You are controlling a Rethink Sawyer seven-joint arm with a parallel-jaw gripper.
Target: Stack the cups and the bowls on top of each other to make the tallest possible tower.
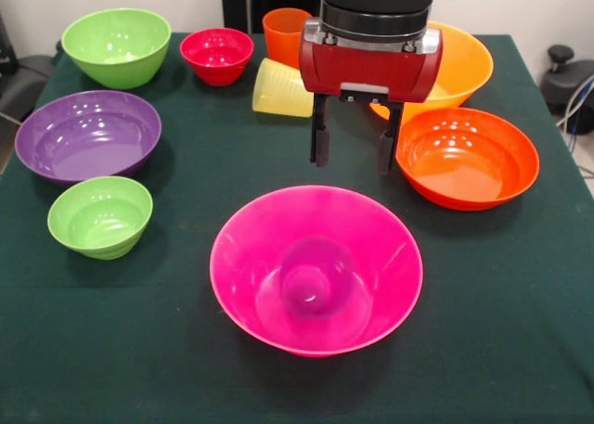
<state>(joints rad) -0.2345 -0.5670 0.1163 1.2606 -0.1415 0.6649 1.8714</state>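
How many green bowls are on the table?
2. The larger green bowl sits at the far left corner; the smaller green bowl sits at the left, just in front of the purple bowl. None seems hidden.

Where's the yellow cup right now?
In the front view, the yellow cup lies on its side toward the table's far edge, just below the upright orange cup, between the small red bowl and the gripper.
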